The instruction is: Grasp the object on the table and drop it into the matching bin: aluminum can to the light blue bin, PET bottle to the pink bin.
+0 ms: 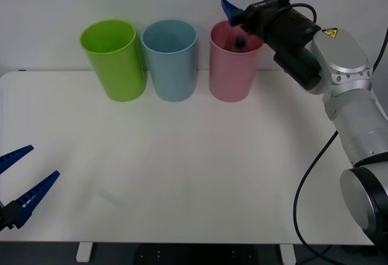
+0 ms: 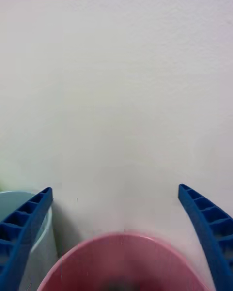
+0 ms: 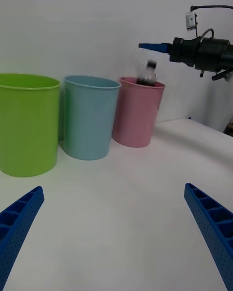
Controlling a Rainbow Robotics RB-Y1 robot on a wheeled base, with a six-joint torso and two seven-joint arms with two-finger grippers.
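Three bins stand in a row at the far side of the wide white table [image 1: 182, 174], the largest thing before us: a lime green bin [image 1: 113, 59] toward our left, the light blue bin [image 1: 170, 59] in the middle, and the pink bin [image 1: 233, 65] toward our right, close together but apart. Our right arm reaches over the back of the table, and the right gripper [image 1: 247, 3] hangs just above the pink bin's mouth with its blue fingers spread wide, holding nothing. The right wrist view looks level between those fingers at the wall, with the pink rim at the bottom of the picture. Our left gripper [image 1: 18, 177] waits at the near left edge of the table, also spread wide and empty, well away from the work.

Smallest comes the PET bottle [image 3: 148, 73]: it sits blurred at the pink rim, cap up, its lower body already hidden inside the bin, so we judge it to be falling in. We read this as the release step, with the bottle going to the matching bin. What follows, in our judgement, calls only for lifting the right arm straight clear of the rim without knocking the bin
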